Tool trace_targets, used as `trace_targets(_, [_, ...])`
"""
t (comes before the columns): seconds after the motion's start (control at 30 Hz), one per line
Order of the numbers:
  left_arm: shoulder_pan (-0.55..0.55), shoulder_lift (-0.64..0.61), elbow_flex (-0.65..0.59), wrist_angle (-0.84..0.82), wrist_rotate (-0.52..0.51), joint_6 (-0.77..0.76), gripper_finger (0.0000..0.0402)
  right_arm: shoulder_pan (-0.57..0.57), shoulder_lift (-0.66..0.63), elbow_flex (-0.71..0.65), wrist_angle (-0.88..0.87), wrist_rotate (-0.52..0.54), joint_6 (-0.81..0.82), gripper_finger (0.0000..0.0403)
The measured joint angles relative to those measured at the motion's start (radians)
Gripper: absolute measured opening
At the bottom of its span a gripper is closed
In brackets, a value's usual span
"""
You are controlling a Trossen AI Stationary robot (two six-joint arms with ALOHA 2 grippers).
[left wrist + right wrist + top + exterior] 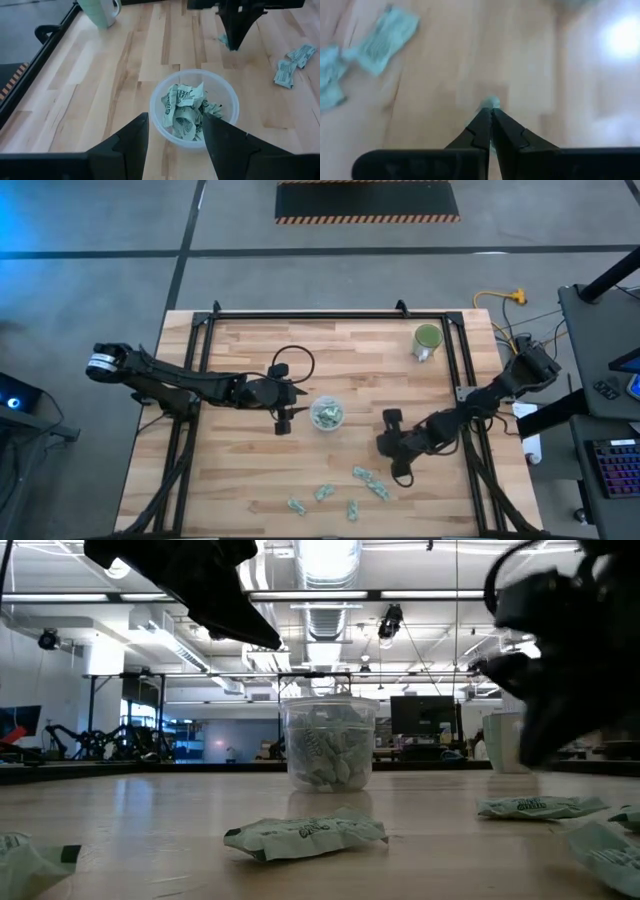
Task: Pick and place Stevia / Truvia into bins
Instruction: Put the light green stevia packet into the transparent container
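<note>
The clear round cup (327,413) stands on the wooden table with several pale green and white packets inside (186,112). My left gripper (175,131) hovers open just to the cup's left, its fingers spread toward the cup without touching it. My right gripper (393,445) is to the right of the cup, shut on one packet (223,40). More packets lie flat on the table toward the near edge (370,480), (323,493), (297,506), (352,508). In the low view the cup (328,745) stands behind a loose packet (305,835). My right gripper pinches a packet between its two shut fingers, which point down from above. Only a small pale green bit (491,102) shows past the fingertips. Whether the packet is clear of the table cannot be told.
A green mug with a white handle (427,340) stands near the table's far right corner. A black metal frame (330,315) runs around the table's edges. Bare wood lies between the cup and the left edge.
</note>
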Motion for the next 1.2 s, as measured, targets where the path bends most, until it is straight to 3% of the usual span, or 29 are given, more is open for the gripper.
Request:
trace_targets(0.27, [0.000, 0.000, 0.000, -0.003, 0.000, 0.000, 0.0169, -0.007, -0.008, 0.136, 0.000, 0.334, -0.289, 0.0009])
trace_targets(0.4, [0.000, 0.000, -0.001, -0.009, -0.001, 0.009, 0.0169, -0.057, -0.008, 0.207, 0.039, 0.389, -0.387, 0.0009])
trace_targets(0.5, [0.000, 0.000, -0.001, -0.012, -0.001, 0.010, 0.0169, -0.114, -0.008, 0.244, 0.097, 0.344, -0.443, 0.0009])
trace_targets(0.67, [0.000, -0.002, -0.001, -0.060, -0.012, 0.007, 0.0169, -0.220, 0.006, 0.273, 0.205, 0.141, -0.492, 0.0008])
trace_targets(0.83, [0.000, -0.028, -0.001, -0.181, -0.150, -0.019, 0.0169, -0.300, 0.058, 0.290, 0.254, -0.040, -0.484, 0.0009])
trace_targets(1.0, [0.000, -0.069, -0.011, -0.292, -0.270, -0.076, 0.0169, -0.331, 0.142, 0.319, 0.249, -0.072, -0.464, 0.0008])
trace_targets(1.2, [0.000, -0.112, -0.034, -0.306, -0.281, -0.093, 0.0169, -0.340, 0.219, 0.351, 0.248, -0.074, -0.448, 0.0008])
